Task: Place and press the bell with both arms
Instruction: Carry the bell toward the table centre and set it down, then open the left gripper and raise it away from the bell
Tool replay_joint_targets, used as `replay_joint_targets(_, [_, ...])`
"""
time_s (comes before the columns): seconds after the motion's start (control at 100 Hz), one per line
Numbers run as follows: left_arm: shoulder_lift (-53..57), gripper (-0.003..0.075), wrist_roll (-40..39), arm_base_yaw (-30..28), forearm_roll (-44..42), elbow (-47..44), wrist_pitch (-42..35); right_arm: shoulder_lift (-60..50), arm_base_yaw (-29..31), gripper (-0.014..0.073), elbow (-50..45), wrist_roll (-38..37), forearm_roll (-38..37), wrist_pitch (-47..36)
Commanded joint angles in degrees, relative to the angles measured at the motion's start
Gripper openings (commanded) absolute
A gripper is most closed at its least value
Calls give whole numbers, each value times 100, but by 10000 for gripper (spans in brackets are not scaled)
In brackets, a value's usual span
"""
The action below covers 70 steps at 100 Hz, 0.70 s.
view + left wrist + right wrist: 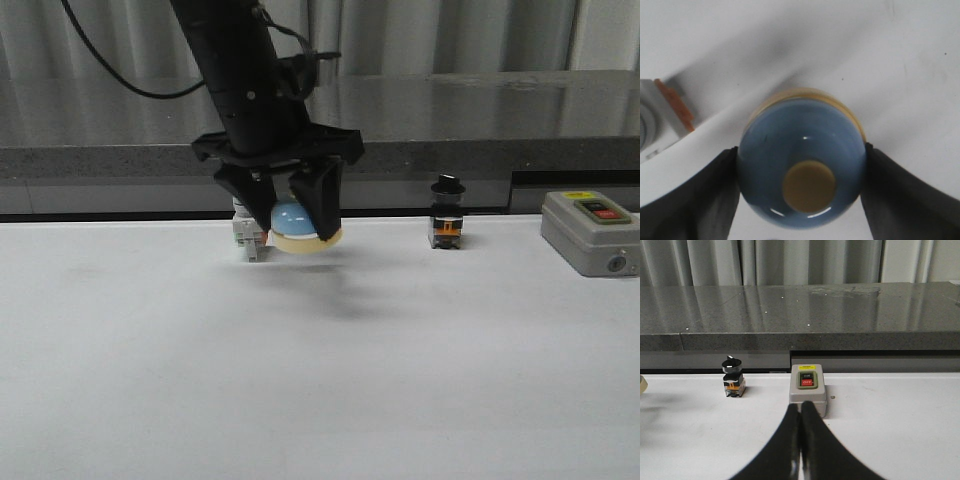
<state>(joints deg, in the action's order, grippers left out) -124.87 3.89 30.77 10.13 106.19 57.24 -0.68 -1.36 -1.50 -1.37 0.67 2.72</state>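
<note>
Gripping the bell (296, 225) by its glossy blue dome, the left arm's matte black fingers (322, 205) hold it just above the smooth white counter (320, 380), near the far edge. From the left wrist its flat cream knob (809, 186) faces up, a detail hidden out front. The right wrist shows its own fingers (800, 440) pressed together, before a boxy grey switch (808, 390) and a black-capped switch (733, 377).

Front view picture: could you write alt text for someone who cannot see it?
A black robot arm's gripper holds a light-blue bell just above a white table. A white switch stands close behind it; a black-capped switch and a grey button box sit further right.
</note>
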Motion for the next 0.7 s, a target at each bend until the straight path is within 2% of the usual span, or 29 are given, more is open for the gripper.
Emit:
replay_joint_targets(0.0, [215, 293, 7, 57, 184, 190, -223, -92, 32, -69, 84, 14, -67, -460])
replay_joint_targets(0.24, [12, 302, 23, 57, 169, 190, -225, -92, 32, -69, 84, 14, -67, -460])
replay_joint_targets(0.31, [12, 340, 92, 57, 169, 190, -225, -92, 32, -69, 84, 14, -67, -460])
replay_joint_targets(0.51, [12, 531, 92, 47, 169, 190, -155, -92, 32, -69, 84, 14, -67, -460])
replay_joint_targets(0.69, [24, 535, 92, 47, 169, 190, -166, -92, 32, -69, 84, 14, -67, -460])
